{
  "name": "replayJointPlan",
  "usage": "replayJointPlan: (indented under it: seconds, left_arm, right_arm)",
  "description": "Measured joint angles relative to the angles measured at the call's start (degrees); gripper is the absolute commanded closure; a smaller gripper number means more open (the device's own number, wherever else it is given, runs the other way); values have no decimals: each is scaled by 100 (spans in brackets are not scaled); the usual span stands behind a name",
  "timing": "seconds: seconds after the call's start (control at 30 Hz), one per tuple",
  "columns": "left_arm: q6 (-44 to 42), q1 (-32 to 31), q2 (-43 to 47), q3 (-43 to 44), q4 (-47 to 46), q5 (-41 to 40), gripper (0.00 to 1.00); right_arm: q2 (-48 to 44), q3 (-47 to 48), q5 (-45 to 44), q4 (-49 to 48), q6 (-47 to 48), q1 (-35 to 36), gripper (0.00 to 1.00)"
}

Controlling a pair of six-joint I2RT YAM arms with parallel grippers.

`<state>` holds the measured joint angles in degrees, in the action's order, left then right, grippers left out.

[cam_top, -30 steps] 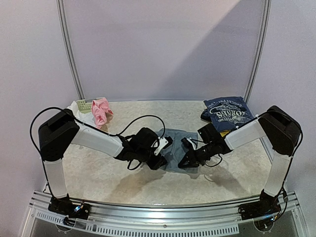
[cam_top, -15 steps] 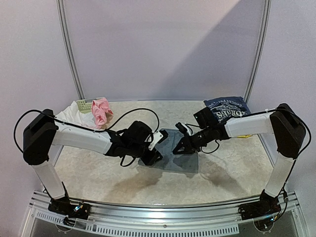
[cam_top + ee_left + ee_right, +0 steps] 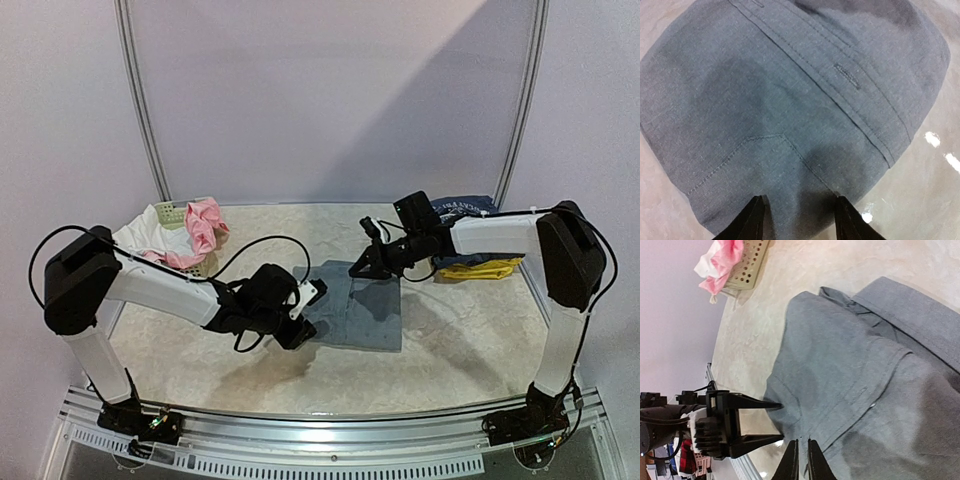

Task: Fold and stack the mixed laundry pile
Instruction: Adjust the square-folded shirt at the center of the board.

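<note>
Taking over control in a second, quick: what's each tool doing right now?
Left tool: open at the edge of the grey folded cloth trousers, gripping nothing.
Right tool: closed, pinching the same grey trousers.

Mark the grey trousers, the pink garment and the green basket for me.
grey trousers [image 3: 368,318]: top view, on the flat middle of the cloth.
pink garment [image 3: 205,224]: top view, on its bunched middle.
green lattice basket [image 3: 169,212]: top view, on the bit of wall showing beside the pink garment.
</note>
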<state>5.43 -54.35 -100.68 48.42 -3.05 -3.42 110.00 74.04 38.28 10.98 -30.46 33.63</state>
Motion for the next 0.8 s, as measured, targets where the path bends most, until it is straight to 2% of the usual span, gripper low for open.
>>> replayJointPlan:
  seconds: [0.33,0.8]
  left_arm:
    - [90,37,291,-409,-278,-127,52]
    - [282,164,101,-509,-699,188,53]
  right_arm:
    - [562,70,-162,122,96,-415,92]
    - [1495,256,476,-409,566,-627,92]
